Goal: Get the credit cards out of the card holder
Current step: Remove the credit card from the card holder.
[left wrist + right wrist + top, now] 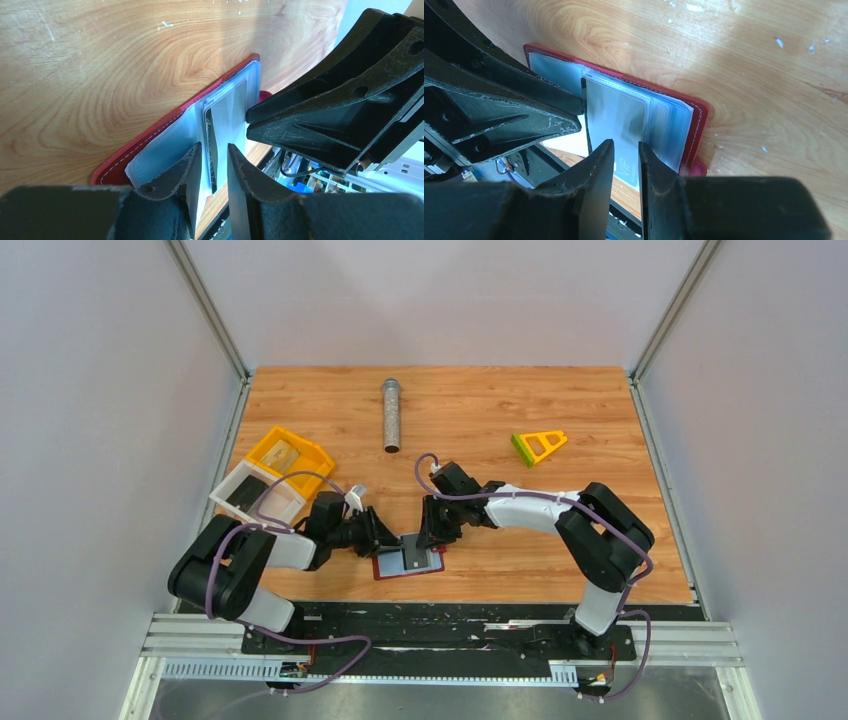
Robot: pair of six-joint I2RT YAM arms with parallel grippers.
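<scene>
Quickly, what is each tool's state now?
Left tool: narrow gap around the flat dark grey card; grip cannot be told.
Right tool: same card, likewise.

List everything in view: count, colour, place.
card holder: one, dark red with blue-grey pockets, open at the table's near edge
grey card: one, in the holder's clear sleeve
yellow tray: one, table's left side
tan-gold card: one, in the yellow tray
white tray: one, just nearer than the yellow one
dark card: one, in the white tray
metal cylinder: one, grey, far centre
triangular piece: one, yellow-green, far right
table: one, wood-grain
left end effector: black, straddling a sleeve edge
right end effector: black, over the grey card
</scene>
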